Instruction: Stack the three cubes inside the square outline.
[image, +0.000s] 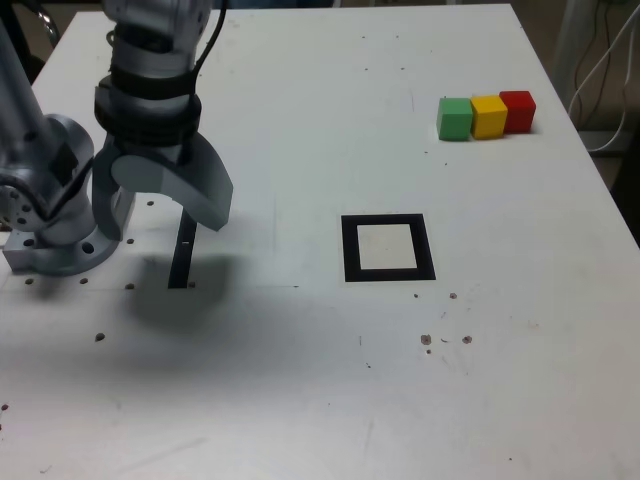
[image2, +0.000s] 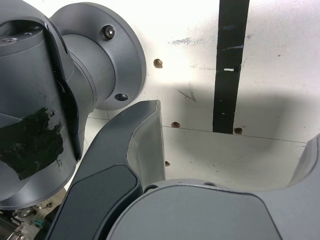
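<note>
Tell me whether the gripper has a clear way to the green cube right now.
Probably yes. The gripper hangs open and empty, bare table lies between, and the green cube ends the row, its near side free.

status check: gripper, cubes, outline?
Gripper open, empty, above the black strip. Green cube, yellow cube, red cube in a touching row, far corner. Square outline empty, nothing blocking.

Bright, even overhead light; the tool (image: 160, 205) casts a soft shadow on the white tabletop (image: 300, 380); wrist view slightly blurred up close.
</note>
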